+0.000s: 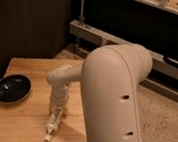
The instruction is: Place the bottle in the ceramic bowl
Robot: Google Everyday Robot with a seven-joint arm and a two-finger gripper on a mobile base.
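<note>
The bottle point(50, 128) is slim and clear with a white cap. It lies near the front edge of the wooden table point(24, 121), cap toward the edge. My gripper point(55, 117) points down right over the bottle's upper end and hides that part. The ceramic bowl point(12, 88) is shallow, glossy black and empty. It stands on the table's left side, about a bowl's width to the left of the gripper and a little farther back.
My bulky white arm point(113, 99) fills the right of the view and hides the table's right part. A dark wall panel point(24, 20) stands behind the table, and a metal shelf rail point(108, 38) runs at the back right. The floor point(165, 123) is speckled.
</note>
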